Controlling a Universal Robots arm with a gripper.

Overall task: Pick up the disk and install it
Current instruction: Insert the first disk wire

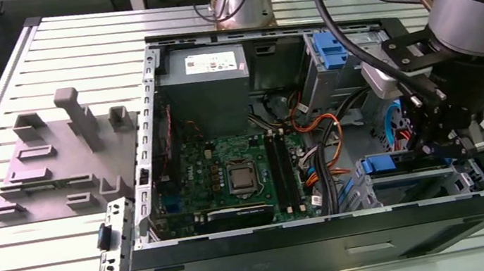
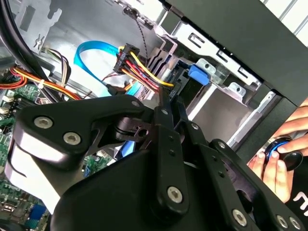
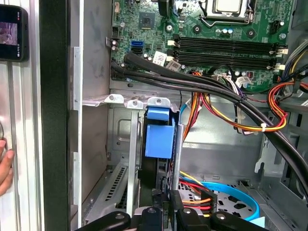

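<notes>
Seating's the job, I reckon: gripper [image 2: 171, 107] jaws nipped close on the disk [image 3: 158, 137], edge-on in the bay at the case [image 1: 332, 236] corner. Keep it square w/ rails, clear of cables [image 3: 202, 81].

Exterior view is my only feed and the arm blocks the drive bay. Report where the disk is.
Observer: In the first wrist view the disk, blue carrier tab showing, stands edge-on inside the metal drive cage, in line with the gripper.
Operator: Check around the case.
Observer: In the second wrist view a person's hand holds a small round object beyond the black case wall.
Operator: Report cables.
Observer: Orange, yellow and red wires hang beside the disk.
</notes>
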